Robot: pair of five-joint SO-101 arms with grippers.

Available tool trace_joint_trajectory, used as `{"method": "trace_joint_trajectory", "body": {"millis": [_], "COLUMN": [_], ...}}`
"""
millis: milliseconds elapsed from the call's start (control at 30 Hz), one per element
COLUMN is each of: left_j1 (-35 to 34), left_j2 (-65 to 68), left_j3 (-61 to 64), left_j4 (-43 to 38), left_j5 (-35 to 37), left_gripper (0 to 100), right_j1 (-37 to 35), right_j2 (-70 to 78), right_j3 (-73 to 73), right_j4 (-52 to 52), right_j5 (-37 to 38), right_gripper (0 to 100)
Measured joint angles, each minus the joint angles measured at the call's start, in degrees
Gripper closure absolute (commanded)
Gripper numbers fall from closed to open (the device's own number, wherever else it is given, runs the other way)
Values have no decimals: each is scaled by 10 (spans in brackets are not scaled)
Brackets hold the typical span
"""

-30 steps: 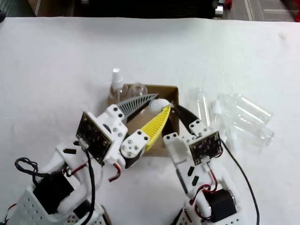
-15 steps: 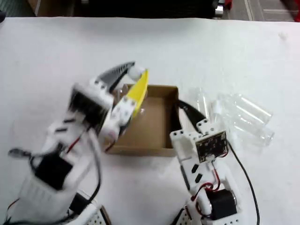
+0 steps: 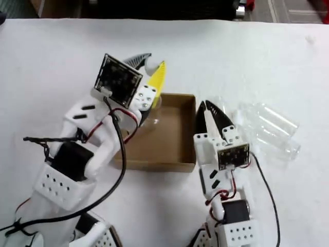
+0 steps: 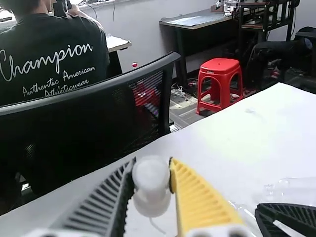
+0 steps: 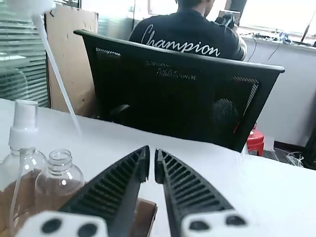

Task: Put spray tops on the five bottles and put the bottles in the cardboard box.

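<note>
My left gripper is shut on a white spray top, held between its grey and yellow fingers above the far left corner of the cardboard box. The top's thin tube hangs down over two clear bottles at that corner. One bottle carries a spray top, the other, an open bottle, is uncapped. My right gripper has black fingers and stands shut, holding nothing, at the box's right wall. Several clear bottles lie right of the box.
The left arm rises over the box's left side and hides most of the two standing bottles in the high view. White table stretches free to the far side and left. The table's far edge borders a black chair with a person behind it.
My left gripper has lifted the spray top from over the box, up and toward the far left corner. The right gripper has shut at the box's right wall.
</note>
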Motion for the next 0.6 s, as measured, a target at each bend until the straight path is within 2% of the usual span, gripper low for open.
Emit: {"method": "trace_joint_trajectory", "body": {"millis": [267, 600], "left_j1": [-16, -17], "left_j2": [0, 76], "left_j3": [-91, -93], "left_j4": [113, 119], "left_j5": [0, 0], "left_gripper": [976, 976], "right_j1": [-1, -3], "right_j2": [0, 0], "right_j3": [0, 0], "right_j4": [0, 0], "right_j5": [0, 0], "right_gripper": [984, 984]}}
